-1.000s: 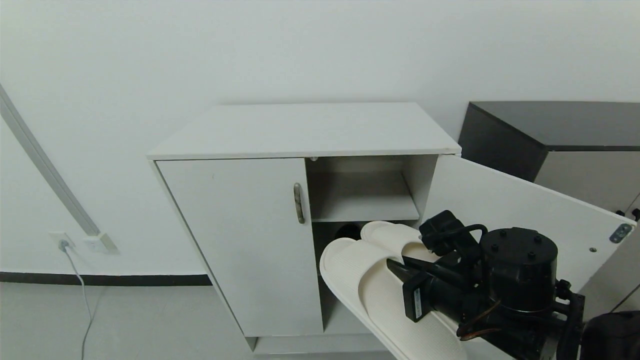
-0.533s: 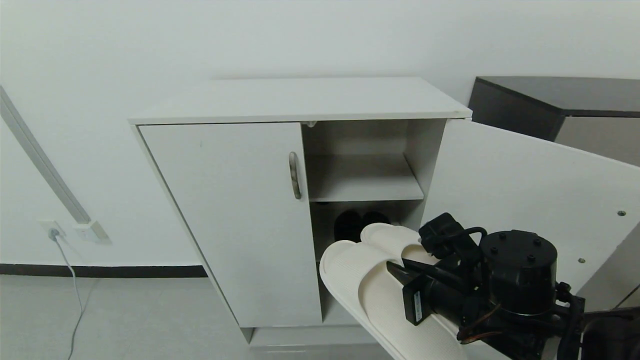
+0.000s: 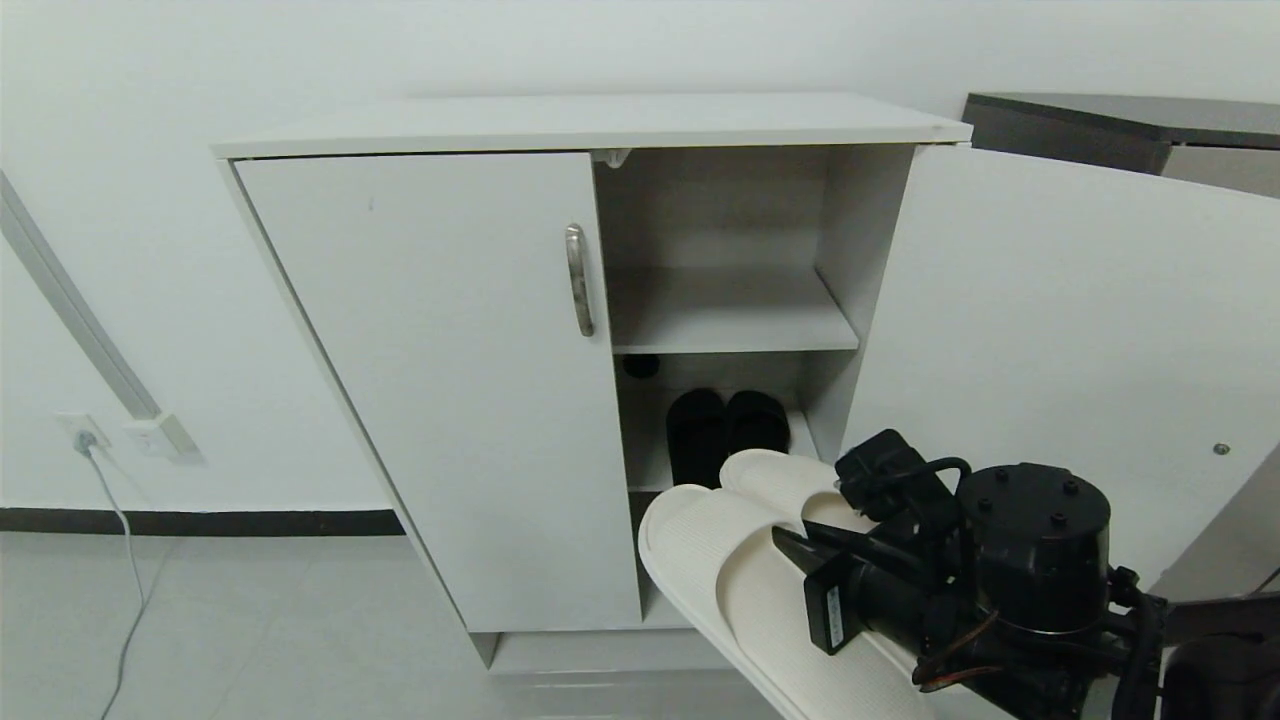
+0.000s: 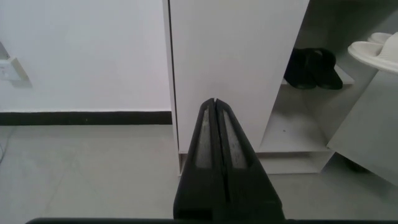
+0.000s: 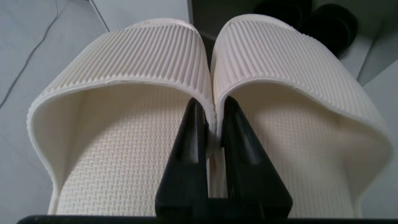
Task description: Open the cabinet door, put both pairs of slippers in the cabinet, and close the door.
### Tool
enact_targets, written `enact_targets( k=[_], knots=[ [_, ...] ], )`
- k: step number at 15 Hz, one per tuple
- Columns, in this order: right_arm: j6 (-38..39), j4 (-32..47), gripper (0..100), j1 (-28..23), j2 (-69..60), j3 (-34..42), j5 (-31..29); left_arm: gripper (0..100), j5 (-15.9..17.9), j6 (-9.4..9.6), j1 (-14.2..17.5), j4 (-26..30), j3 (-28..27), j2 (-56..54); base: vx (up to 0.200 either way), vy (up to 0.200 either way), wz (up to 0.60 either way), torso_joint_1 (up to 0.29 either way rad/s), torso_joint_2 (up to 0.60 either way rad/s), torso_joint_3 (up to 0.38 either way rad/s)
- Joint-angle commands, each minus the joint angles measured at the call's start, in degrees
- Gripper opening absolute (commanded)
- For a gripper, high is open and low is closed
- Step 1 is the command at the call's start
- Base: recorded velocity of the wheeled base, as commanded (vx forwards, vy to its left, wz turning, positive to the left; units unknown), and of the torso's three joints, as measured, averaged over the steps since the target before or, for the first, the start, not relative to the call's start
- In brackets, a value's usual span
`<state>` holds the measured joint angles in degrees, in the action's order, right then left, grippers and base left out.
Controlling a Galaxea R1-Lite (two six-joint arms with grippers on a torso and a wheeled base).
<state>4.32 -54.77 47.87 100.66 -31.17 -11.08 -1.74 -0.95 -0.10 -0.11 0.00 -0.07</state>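
Note:
The white cabinet point(image 3: 590, 120) has its left door point(image 3: 430, 380) closed and its right door point(image 3: 1050, 330) swung wide open. A black pair of slippers point(image 3: 725, 430) lies on the lower shelf inside, toes inward, and shows as black slippers point(image 4: 313, 67) in the left wrist view. My right gripper point(image 5: 213, 121) is shut on the inner edges of a cream pair of slippers point(image 3: 720, 560), held side by side just in front of the open compartment. My left gripper point(image 4: 214, 102) is shut on nothing, low before the closed left door.
A metal handle point(image 3: 578, 280) runs down the closed door's edge. An upper shelf point(image 3: 730, 320) sits above the black pair. A dark cabinet point(image 3: 1120, 120) stands behind the open door. At the left, a wall socket with a cable point(image 3: 80, 435) hangs over grey floor.
The head view has shifted: the cabinet now sits higher and larger in it, and the black slippers inside show more fully. My right gripper still holds the cream pair the same way.

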Motion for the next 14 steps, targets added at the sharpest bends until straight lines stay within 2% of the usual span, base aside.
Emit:
enact_targets(
  k=[1,8,10,11,12,14],
  knots=[
    [-0.01,-0.07,0,0.12,0.15,-0.03,0.01,0,-0.01,-0.02,0.01,-0.07,0.00,0.07,0.000,0.000,0.00,0.002,0.15,0.159],
    [-0.01,-1.92,0,0.03,3.32,-0.21,-0.26,0,-0.01,-0.02,0.01,-0.07,0.00,0.07,0.000,0.000,0.00,0.001,0.02,0.018],
    [-1.77,-7.10,0,0.64,7.71,-0.73,-5.62,0,0.07,0.16,0.01,-0.07,0.00,0.07,0.000,0.000,0.00,0.000,0.00,0.000],
    [-1.94,-7.37,0,1.79,10.88,-3.72,-11.68,0,0.07,0.16,0.01,-0.07,0.00,0.07,0.000,0.000,0.00,0.000,0.00,0.000],
    [-0.18,-5.70,0,3.02,13.95,-7.06,-15.81,0,0.07,0.16,0.01,-0.07,0.00,0.07,0.000,0.000,0.00,0.000,0.00,0.000],
    [6.58,3.53,0,4.33,16.68,-13.48,-22.05,0,0.07,0.16,0.01,-0.07,0.00,0.07,0.000,0.000,0.00,0.000,0.00,0.000]
  ],
)
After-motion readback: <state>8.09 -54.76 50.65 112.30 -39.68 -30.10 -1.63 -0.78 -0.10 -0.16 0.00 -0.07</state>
